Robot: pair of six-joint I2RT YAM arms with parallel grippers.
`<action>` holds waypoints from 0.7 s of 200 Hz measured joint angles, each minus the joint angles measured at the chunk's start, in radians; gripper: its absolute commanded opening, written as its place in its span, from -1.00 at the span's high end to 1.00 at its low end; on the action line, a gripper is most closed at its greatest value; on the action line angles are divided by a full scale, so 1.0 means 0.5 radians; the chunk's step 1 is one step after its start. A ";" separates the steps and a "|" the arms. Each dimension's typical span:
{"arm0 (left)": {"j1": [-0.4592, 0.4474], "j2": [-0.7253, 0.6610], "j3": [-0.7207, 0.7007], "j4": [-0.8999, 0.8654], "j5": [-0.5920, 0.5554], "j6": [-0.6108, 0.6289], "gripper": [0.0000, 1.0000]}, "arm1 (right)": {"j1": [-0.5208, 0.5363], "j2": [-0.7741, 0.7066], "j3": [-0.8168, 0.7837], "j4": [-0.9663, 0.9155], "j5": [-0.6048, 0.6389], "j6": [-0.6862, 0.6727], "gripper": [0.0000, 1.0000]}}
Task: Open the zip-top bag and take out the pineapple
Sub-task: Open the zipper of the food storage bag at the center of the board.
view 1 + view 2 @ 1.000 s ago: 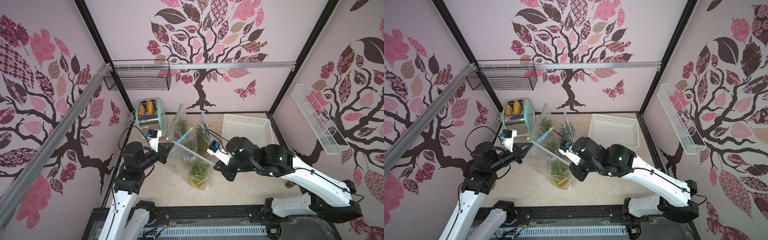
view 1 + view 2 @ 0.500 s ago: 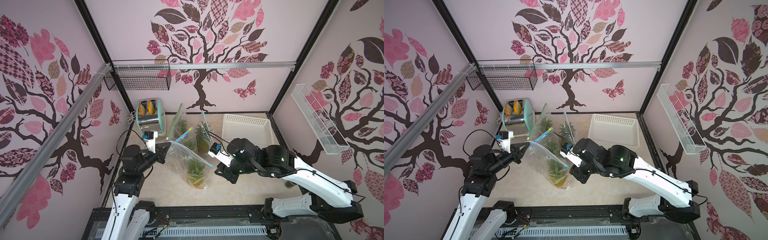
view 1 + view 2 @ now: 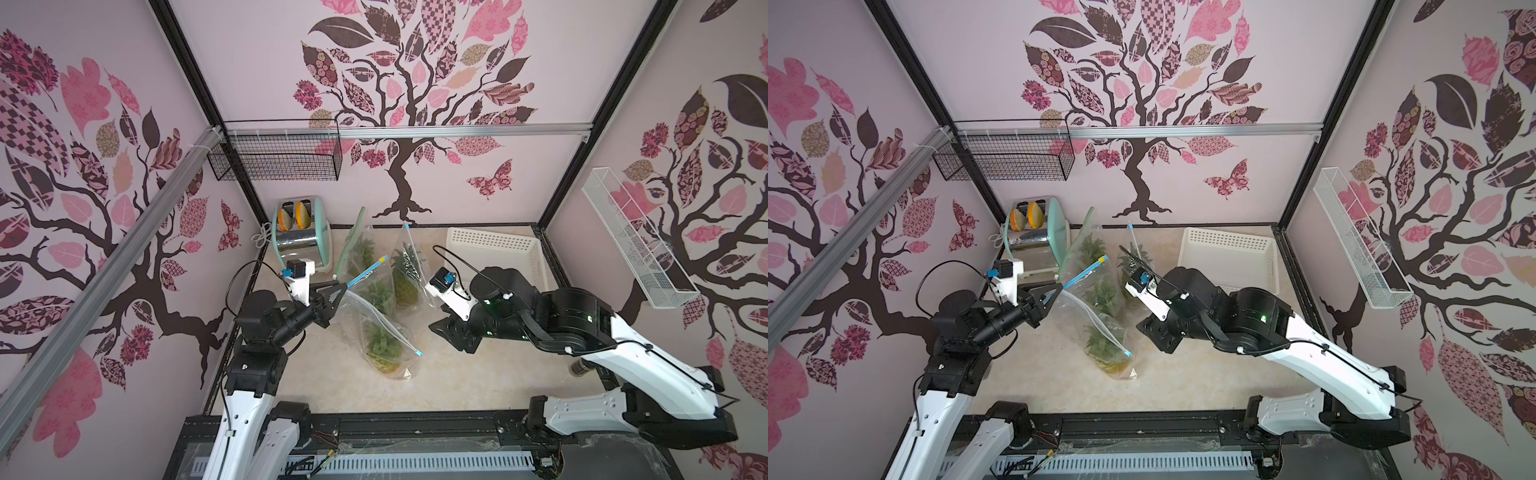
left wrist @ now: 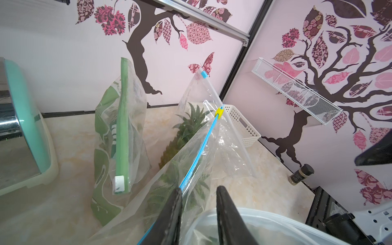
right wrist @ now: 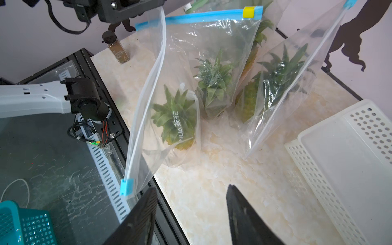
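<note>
A: Far left first. Toaster in the back corner, not involved. Left pincer?

B: Jaws a little apart. It sits at the raised corner of the nearest zip-top bag. Film lies around the fingers in the left wrist view; can't tell if any is pinched.

A: Zip?

B: Blue slider is at the low, far end of the white track. The rim curves apart below the jaws in the left wrist view, so I judge the mouth open.

A: Pineapple?

B: Inside, low in the bag, crown up. The bag's bottom rests on the counter. Not out yet.

A: Behind it?

B: Three more bagged pineapples close by; the yellow-slider bag leans nearest. Not ours, I reckon.

A: Right side.

B: Right pincer: jaws wide apart, empty, near the blue slider, apparently not touching it. White perforated basket beyond, at the back right.

A: Tally?

B: Opening looks done. Reaching in, gripping the fruit and lifting it clear all remain.
</note>
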 measured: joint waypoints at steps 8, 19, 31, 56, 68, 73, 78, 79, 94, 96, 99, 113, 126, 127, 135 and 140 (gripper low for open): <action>0.002 -0.001 0.010 0.000 0.008 0.001 0.38 | -0.015 0.018 0.003 0.025 -0.009 -0.008 -0.10; 0.002 -0.003 0.014 0.002 0.017 0.000 0.38 | -0.031 0.068 0.025 0.048 -0.040 -0.017 -0.08; 0.002 -0.011 0.014 -0.002 0.019 -0.001 0.38 | -0.039 0.144 0.060 0.079 -0.092 -0.025 -0.06; 0.002 -0.024 0.014 -0.004 0.019 -0.007 0.38 | -0.039 0.298 0.105 0.142 -0.229 -0.031 -0.01; 0.002 -0.030 0.014 -0.005 0.018 -0.008 0.38 | -0.039 0.349 0.108 0.159 -0.288 -0.031 0.02; 0.002 -0.034 0.014 -0.005 0.018 -0.009 0.38 | -0.039 0.365 0.108 0.160 -0.311 -0.031 0.03; 0.002 -0.036 0.014 -0.005 0.018 -0.011 0.38 | -0.040 0.379 0.108 0.160 -0.334 -0.030 0.03; 0.002 -0.036 0.014 -0.005 0.018 -0.011 0.38 | -0.040 0.381 0.108 0.160 -0.337 -0.030 0.03; 0.002 -0.044 0.014 -0.008 0.018 -0.014 0.38 | -0.039 0.406 0.108 0.161 -0.392 -0.024 0.04; 0.002 -0.045 0.014 -0.008 0.018 -0.014 0.38 | -0.039 0.408 0.108 0.161 -0.397 -0.023 0.04; 0.002 -0.047 0.014 -0.008 0.018 -0.015 0.38 | -0.039 0.411 0.108 0.162 -0.406 -0.022 0.05; 0.002 -0.050 0.014 -0.008 0.018 -0.016 0.38 | -0.039 0.414 0.108 0.163 -0.443 -0.015 0.06; 0.002 -0.050 0.013 -0.008 0.018 -0.021 0.39 | -0.039 0.414 0.108 0.165 -0.466 -0.008 0.07; 0.002 -0.050 0.013 -0.008 0.018 -0.022 0.38 | -0.039 0.414 0.108 0.165 -0.468 -0.008 0.07; 0.002 -0.050 0.013 -0.008 0.018 -0.027 0.38 | -0.039 0.414 0.108 0.166 -0.478 -0.005 0.10; 0.002 -0.050 0.013 -0.008 0.018 -0.031 0.38 | -0.039 0.416 0.108 0.167 -0.484 -0.003 0.11</action>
